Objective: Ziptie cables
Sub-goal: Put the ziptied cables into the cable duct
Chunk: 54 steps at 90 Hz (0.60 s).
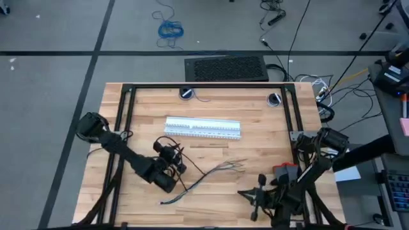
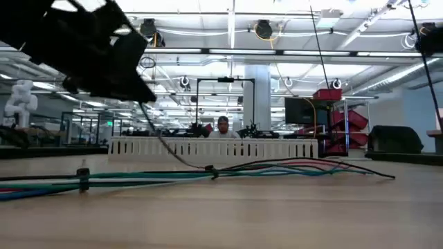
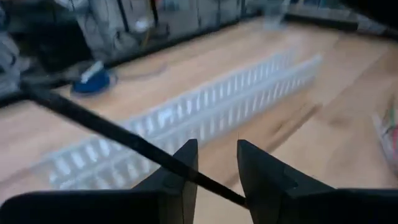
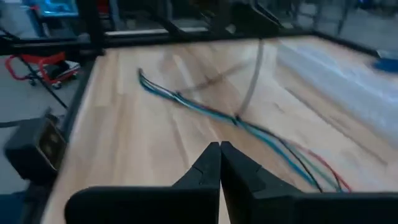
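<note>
The left gripper (image 3: 217, 177) has its jaws parted by a narrow gap, and a thin dark ziptie (image 3: 124, 140) runs slantwise between them. Whether they actually pinch it cannot be told from here. In the low view that strip hangs down from the raised gripper toward the cables (image 2: 228, 170), and a small dark band already sits around the bundle near its middle.

Over to the right gripper (image 4: 219, 163): jaws pressed together, nothing between them, pointing across the surface (image 1: 255, 191) toward the bundle from the near right corner. It looks to be waiting.

The cables lie flat on the wood in the near middle, running from near left up toward the right, their loose ends fanned out at the right. The white slotted strips (image 1: 203, 128) rest farther back, well apart from the wires.

The risks, as a judgement: the strip is thin and the gap around it is visible, so it could slide free if the arm lifts or swings. A tug on the strip could also drag the whole light bundle across the wood, since nothing pins it. The fanned ends could escape any loop placed there.
</note>
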Tool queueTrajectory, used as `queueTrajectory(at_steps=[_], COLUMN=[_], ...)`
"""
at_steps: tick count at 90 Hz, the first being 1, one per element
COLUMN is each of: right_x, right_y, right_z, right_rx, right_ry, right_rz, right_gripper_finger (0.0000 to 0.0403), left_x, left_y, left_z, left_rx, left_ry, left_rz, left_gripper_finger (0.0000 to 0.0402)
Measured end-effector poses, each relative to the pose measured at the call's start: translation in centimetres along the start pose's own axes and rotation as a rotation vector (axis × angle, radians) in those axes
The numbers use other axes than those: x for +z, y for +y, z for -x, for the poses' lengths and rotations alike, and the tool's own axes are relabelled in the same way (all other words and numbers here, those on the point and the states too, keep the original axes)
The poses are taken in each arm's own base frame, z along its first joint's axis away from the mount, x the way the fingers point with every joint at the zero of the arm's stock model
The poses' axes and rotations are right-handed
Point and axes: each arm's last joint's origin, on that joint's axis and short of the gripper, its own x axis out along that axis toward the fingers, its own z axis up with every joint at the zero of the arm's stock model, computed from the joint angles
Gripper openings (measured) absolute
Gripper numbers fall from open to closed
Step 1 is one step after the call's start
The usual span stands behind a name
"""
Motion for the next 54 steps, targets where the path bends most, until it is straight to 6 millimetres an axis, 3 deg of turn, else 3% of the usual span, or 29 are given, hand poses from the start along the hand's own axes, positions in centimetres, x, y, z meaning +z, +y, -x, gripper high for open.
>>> queueTrajectory(at_steps=[10,20,42,54], right_x=[1.0,1.2,0.7,0.6], right_y=[0.7,0.2,-5.5,-8.2], right_z=[0.1,0.5,0.8,1.5], right_rx=[0.031,0.019,-0.038,-0.038], right_ry=[-0.048,-0.051,-0.050,-0.062], right_rz=[0.056,0.100,0.003,-0.039], right_gripper_finger=[0.0000,0.0000,0.0000,0.0000], left_x=[-0.4,-0.9,-1.1,-0.2], left_y=[0.1,0.0,-0.2,-1.8], left_z=[0.8,2.5,4.5,5.0], left_rx=[0.005,-0.030,-0.080,-0.144], left_ry=[-0.114,-0.187,-0.220,-0.170], left_rz=[0.060,0.076,0.006,-0.005], left_gripper_finger=[0.0111,0.0111,0.0111,0.0111])
